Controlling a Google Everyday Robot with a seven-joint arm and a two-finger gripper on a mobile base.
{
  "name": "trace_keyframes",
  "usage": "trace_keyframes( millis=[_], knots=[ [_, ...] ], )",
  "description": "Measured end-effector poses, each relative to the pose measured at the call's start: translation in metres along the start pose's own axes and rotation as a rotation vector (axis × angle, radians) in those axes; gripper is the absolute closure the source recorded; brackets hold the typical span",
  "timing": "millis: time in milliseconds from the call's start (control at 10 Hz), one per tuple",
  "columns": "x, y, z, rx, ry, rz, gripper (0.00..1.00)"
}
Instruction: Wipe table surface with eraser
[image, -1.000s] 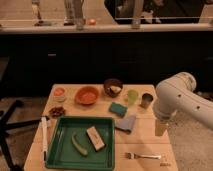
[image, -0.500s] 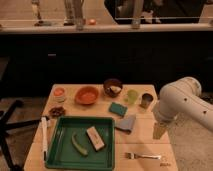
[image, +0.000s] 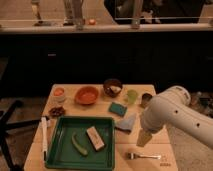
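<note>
The eraser (image: 95, 138), a pale cream block with brown sides, lies inside the green tray (image: 60, 150) at the front left of the light tan wooden table surface (image: 150, 165). My white arm reaches in from the right. My gripper (image: 144, 138) hangs over the table's right side, just right of the tray and of the grey-blue cloth (image: 127, 123), and above a fork (image: 142, 156). It is apart from the eraser and holds nothing I can see.
A green vegetable (image: 79, 144) lies in the tray beside the eraser. A teal sponge (image: 118, 108), orange bowl (image: 86, 95), dark bowl (image: 113, 87), green cup (image: 131, 96) and metal cup (image: 146, 99) stand at the back. A white pen (image: 44, 137) lies along the left edge.
My arm and gripper have moved left and toward the table's front, closer to the tray and the cloth. The objects on the table have not moved.
</note>
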Motion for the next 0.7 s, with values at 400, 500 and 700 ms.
trace_keyframes(
  millis=[400, 500, 700],
  knots=[
    [-0.046, 0.014, 0.030, 0.003, 0.000, 0.063, 0.20],
    [-0.059, 0.016, 0.038, 0.002, 0.011, 0.048, 0.20],
    [-0.076, 0.020, 0.046, 0.000, 0.020, 0.019, 0.20]
  ],
)
